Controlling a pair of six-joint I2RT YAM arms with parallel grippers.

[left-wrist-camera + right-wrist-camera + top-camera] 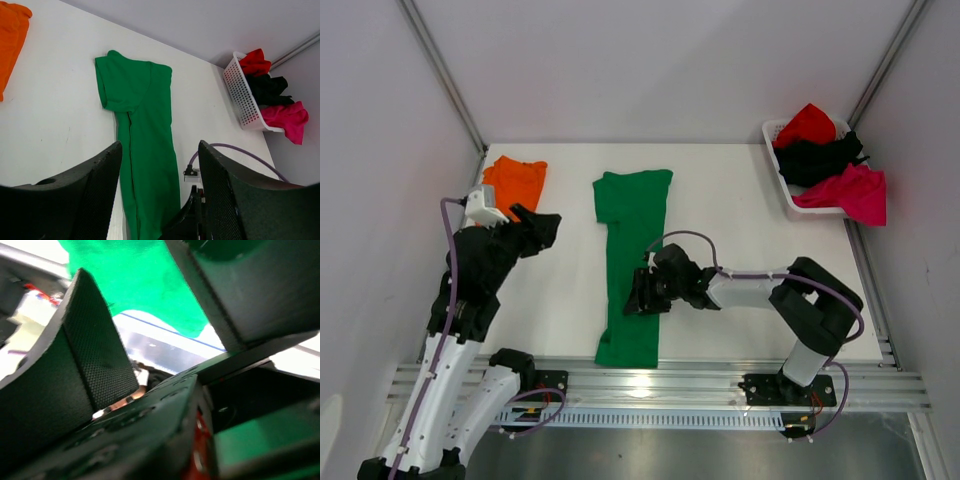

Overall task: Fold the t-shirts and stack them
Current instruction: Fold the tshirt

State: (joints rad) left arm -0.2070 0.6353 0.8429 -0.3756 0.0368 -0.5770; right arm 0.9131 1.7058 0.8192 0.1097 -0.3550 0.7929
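Note:
A bright green t-shirt (630, 230) (145, 125) lies mid-table, folded lengthwise into a long narrow strip running from far to near. An orange t-shirt (515, 182) (10, 40) lies folded at the far left. My right gripper (638, 293) (150, 315) sits low over the right edge of the strip's near half. Its jaws are open, with green cloth (135, 275) beyond them and nothing clamped. My left gripper (548, 225) (160, 200) hangs raised between the orange and green shirts. It is open and empty, and it looks down the strip.
A white basket (778, 170) (240, 95) at the far right holds a red shirt (807, 125), a black one (820, 158) and a magenta one (850, 190) spilling over its rim. A metal rail (720, 380) runs along the near table edge.

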